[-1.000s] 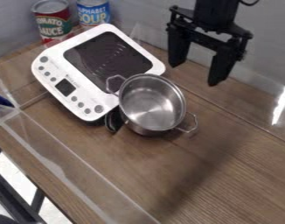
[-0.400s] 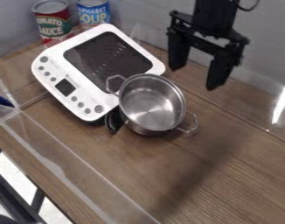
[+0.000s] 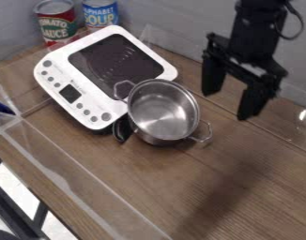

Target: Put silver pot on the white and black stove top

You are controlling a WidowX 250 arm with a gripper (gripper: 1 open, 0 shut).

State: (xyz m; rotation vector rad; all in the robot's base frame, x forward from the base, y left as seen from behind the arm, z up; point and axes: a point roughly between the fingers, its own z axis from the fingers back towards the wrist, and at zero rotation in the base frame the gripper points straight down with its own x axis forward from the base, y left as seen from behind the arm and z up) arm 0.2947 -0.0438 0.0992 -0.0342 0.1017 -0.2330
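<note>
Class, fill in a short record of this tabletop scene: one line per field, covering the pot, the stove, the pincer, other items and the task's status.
Pot: silver pot, lidless, empty, on the wooden table, touching the stove's front corner
Stove: white and black stove top, cooking surface bare
Pincer: pincer open, pointing down, right of the pot, holding nothing
Other items: two tin cans behind the stove
Task status: pot not yet on stove

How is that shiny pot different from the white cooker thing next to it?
The silver pot is round, shiny metal and open on top; the white and black stove top is flat and rectangular with rounded corners. The pot is the smaller of the two. The stove top is white with a black cooking surface and a button panel; the pot is plain, with small side handles. Both sit on the wooden table, close together.
</note>
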